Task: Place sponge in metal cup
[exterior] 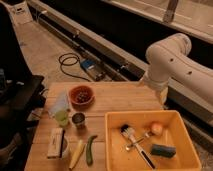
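End effector point(161, 95) up over the far right edge of the tabletop point(120, 97), just behind the yellow bin point(145, 116); cannot tell whether wide or narrow. Sponge point(163, 150) flat inside that bin, front right, near the brush point(129, 133). Metal cup point(78, 120) upright on the tabletop, left of the bin, just beside the green cup point(61, 116), well apart from the sponge.
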